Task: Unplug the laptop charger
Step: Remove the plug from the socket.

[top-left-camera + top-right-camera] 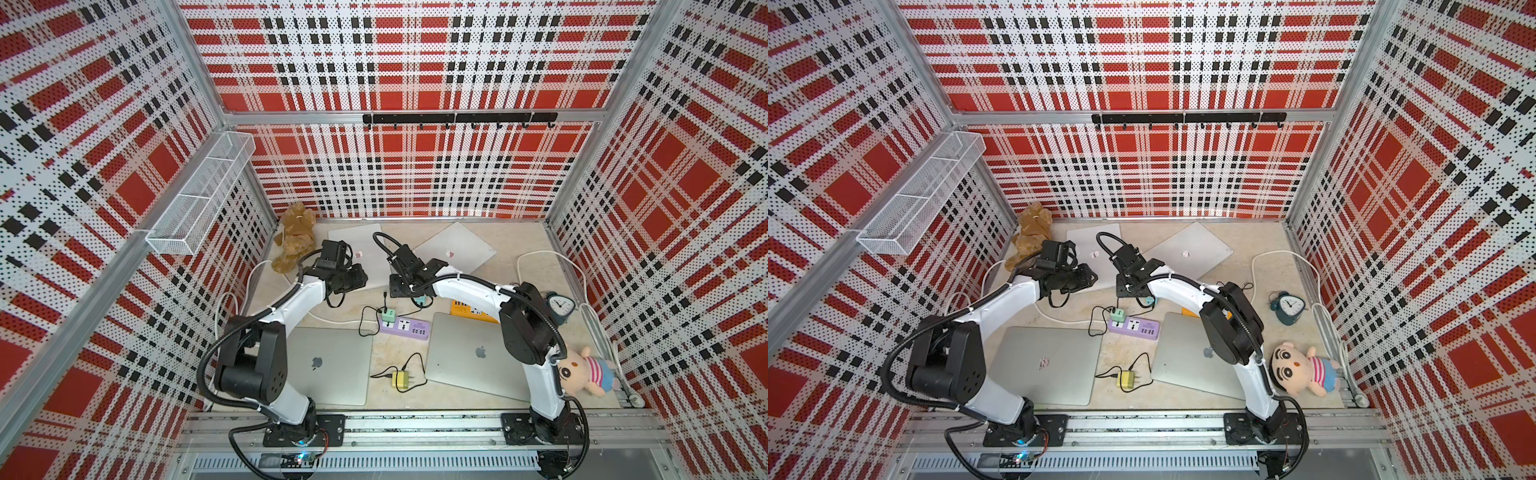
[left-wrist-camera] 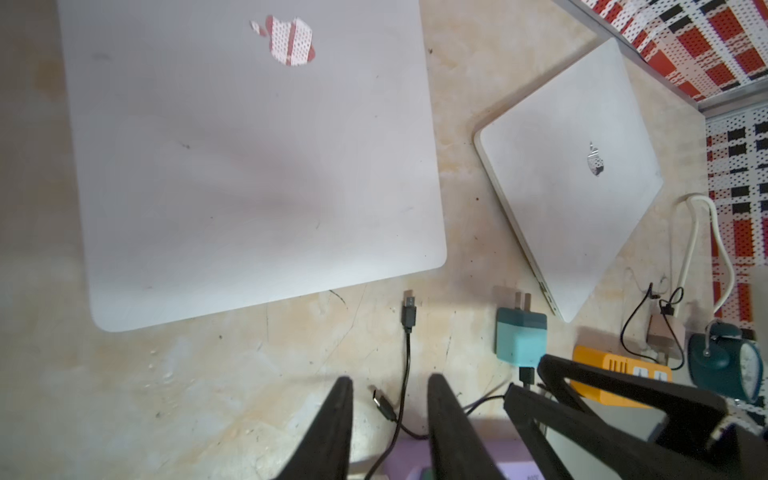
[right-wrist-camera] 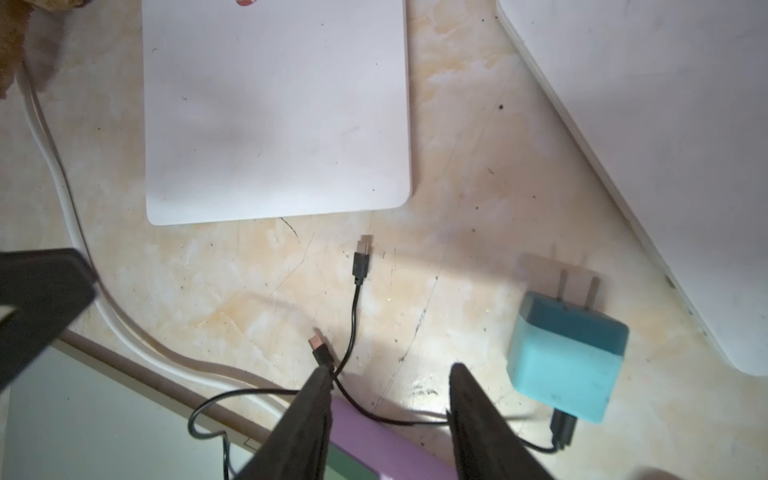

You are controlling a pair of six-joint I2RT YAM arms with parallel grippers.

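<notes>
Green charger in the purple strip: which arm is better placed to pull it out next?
Right, likely. The right end effector is open and hovers behind the purple strip; in both top views it hangs nearer the green charger than the left end effector.

Brown plush toy (image 1: 294,237): propped in the far left corner of the desk (image 1: 536,282), against the plaid wall.
Doll plush (image 1: 584,372): laid down at the near right edge (pink striped shirt, blue trousers).
Alarm clock (image 1: 559,307): dark teal, stood upright just beyond the doll.
Wire basket (image 1: 199,195): white mesh, mounted on the left wall.
Hook rail (image 1: 459,118): black, fixed across the back wall.
</notes>
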